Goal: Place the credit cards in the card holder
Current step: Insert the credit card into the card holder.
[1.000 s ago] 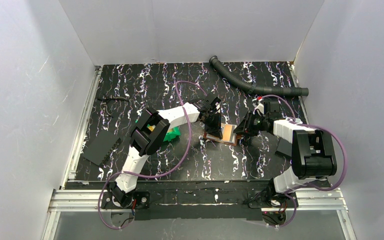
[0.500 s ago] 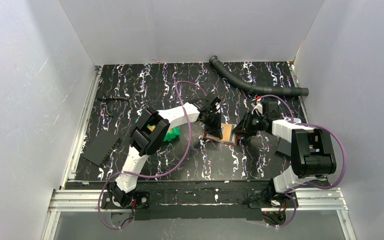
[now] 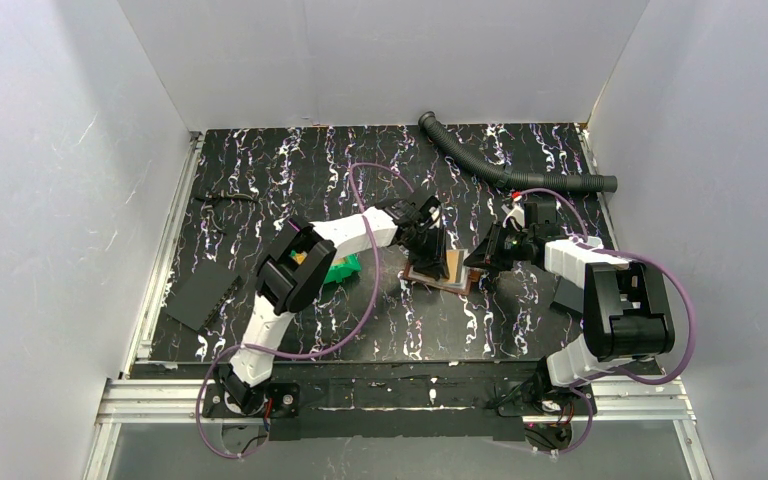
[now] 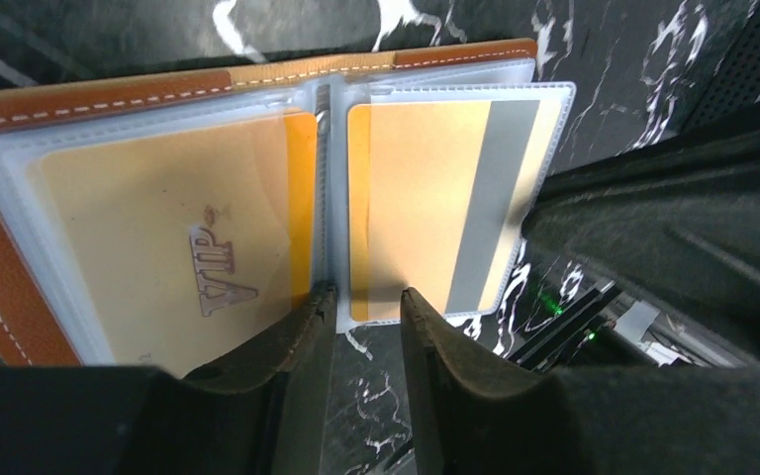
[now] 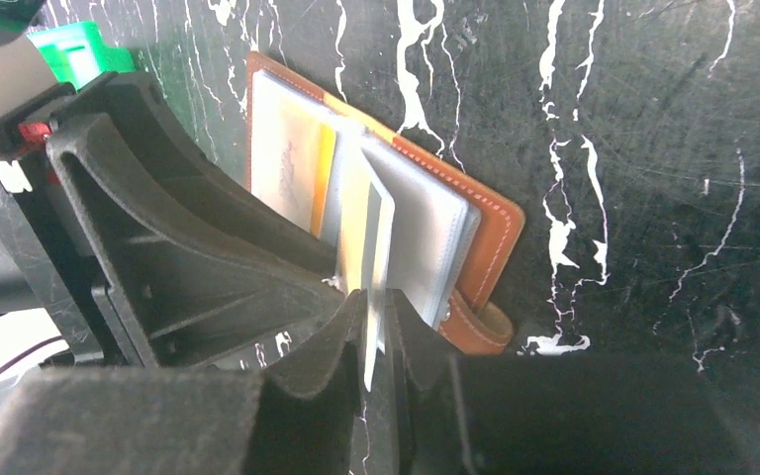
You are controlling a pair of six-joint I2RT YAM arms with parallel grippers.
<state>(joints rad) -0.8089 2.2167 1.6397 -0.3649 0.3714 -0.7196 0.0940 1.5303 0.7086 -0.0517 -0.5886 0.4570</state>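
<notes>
Card holder [image 5: 495,233] lies open and flat on the marbled black table [image 5: 653,148], mid-table between the two arms, snap tab [image 5: 480,327] at its right edge. The left wrist view shows what the top view is too small to show: a tan VIP card [image 4: 158,247] in the left pocket and a striped card [image 4: 426,218] in the clear sleeve [image 5: 380,247] beside the spine. Only the right wrist view shows that sleeve standing up off the holder, edge-on.

Right gripper [image 5: 374,297] is clamped on the sleeve's free edge, with the leaf pinched between both tips. Left gripper [image 4: 366,297] is released: its fingers stand apart, straddling the sleeve's lower corner by the spine, with table showing in the gap.

Green bin [image 3: 345,268] is just left of the holder, partly under the left arm. A corrugated hose [image 3: 510,175] lies behind, and a black sheet [image 3: 203,295] lies far left.
</notes>
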